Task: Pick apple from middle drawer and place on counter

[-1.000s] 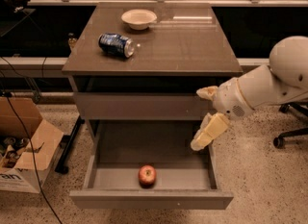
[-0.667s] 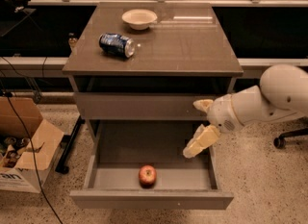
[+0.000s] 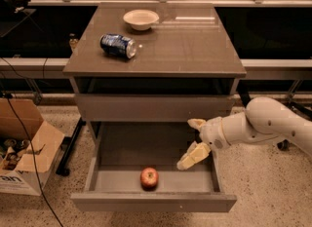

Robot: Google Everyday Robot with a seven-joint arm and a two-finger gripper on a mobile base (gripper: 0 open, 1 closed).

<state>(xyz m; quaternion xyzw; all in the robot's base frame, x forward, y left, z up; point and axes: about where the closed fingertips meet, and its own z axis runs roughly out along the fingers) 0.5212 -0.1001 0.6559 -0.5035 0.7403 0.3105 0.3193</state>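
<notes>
A small red apple (image 3: 149, 177) lies near the front middle of the pulled-out middle drawer (image 3: 151, 202). The counter (image 3: 185, 50) is the glossy grey-brown top of the cabinet. My gripper (image 3: 191, 143) comes in from the right on a white arm, over the right part of the drawer. Its fingers are spread open, one fingertip (image 3: 196, 123) up by the drawer front above, the other (image 3: 187, 161) lower, to the right of the apple and apart from it. It holds nothing.
A blue soda can (image 3: 118, 45) lies on its side on the counter's left part, and a white bowl (image 3: 141, 19) stands at the back. An open cardboard box (image 3: 27, 145) sits on the floor at the left, with cables beside it.
My gripper and arm have moved left and down, into the open drawer's right side and closer to the apple. The apple, can and bowl have not moved.
</notes>
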